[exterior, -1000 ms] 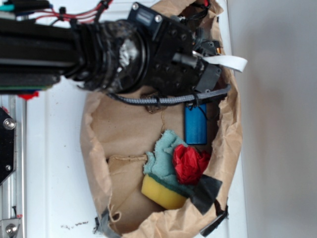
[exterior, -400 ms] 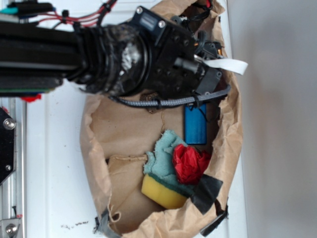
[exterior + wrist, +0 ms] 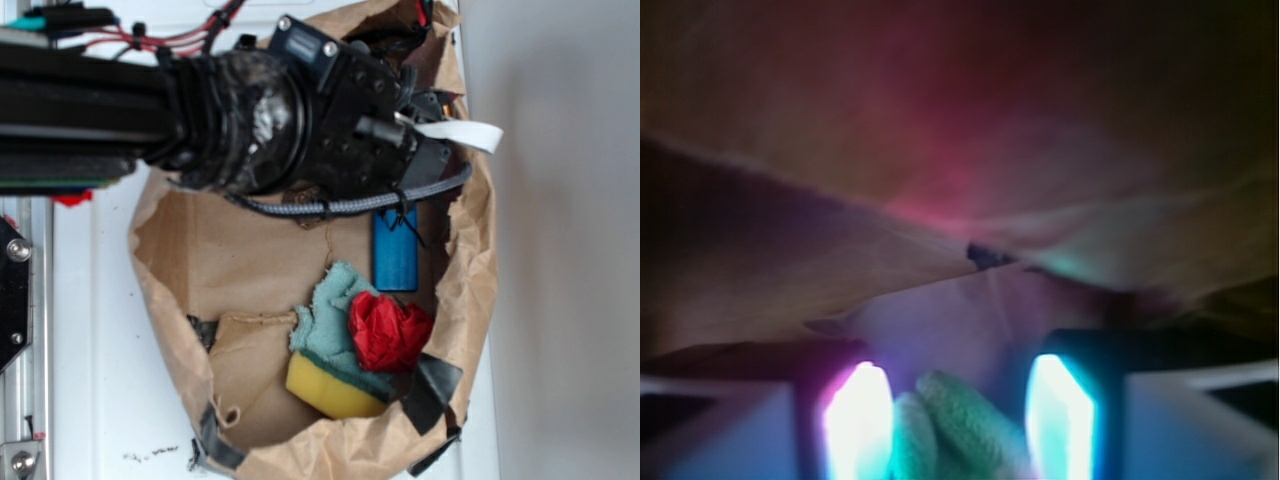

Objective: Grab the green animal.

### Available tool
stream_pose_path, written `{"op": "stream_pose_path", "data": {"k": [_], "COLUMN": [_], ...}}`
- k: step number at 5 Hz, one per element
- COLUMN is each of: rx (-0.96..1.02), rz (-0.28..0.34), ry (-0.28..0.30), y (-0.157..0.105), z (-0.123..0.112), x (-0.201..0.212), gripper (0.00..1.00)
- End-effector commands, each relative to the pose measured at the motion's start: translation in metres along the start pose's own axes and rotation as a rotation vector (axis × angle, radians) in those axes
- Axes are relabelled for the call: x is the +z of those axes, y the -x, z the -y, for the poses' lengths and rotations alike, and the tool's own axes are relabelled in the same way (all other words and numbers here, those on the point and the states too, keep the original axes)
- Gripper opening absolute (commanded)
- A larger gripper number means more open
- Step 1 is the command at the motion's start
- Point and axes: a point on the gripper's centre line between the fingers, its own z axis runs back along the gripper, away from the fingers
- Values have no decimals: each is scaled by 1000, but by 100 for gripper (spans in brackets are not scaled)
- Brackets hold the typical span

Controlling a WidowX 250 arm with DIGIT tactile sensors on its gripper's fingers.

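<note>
Standing beside the rig, I watched the brown paper bag [image 3: 175,260] jolt: within a second its left rim had flared outward and its lower edge spread, while the black arm [image 3: 120,110] shifted slightly to the right. The gripper [image 3: 960,410] was buried under the wrist housing in the exterior view. The wrist view showed its two glowing fingers [image 3: 855,420] parted, with fuzzy pale green limbs of the green animal [image 3: 950,420] lying between them, not yet squeezed as far as I could tell. I judged the grab close, needing only a closing pinch. Lower in the bag lay a teal cloth [image 3: 330,310], red crumpled fabric [image 3: 388,330], a yellow sponge [image 3: 330,388] and a blue block [image 3: 395,250]. The bag rested on a white tabletop [image 3: 100,380].
</note>
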Motion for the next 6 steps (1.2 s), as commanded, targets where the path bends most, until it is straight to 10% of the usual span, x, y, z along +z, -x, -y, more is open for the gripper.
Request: {"op": "stream_pose_path", "data": {"k": [1, 4, 6], "rx": [3, -1, -23], "rz": [-18, -29, -71], "ry": [0, 58, 270], "y": [1, 1, -22], "z": [-11, -16, -10], "x": [-7, -1, 96], "gripper": [0, 0, 0]}}
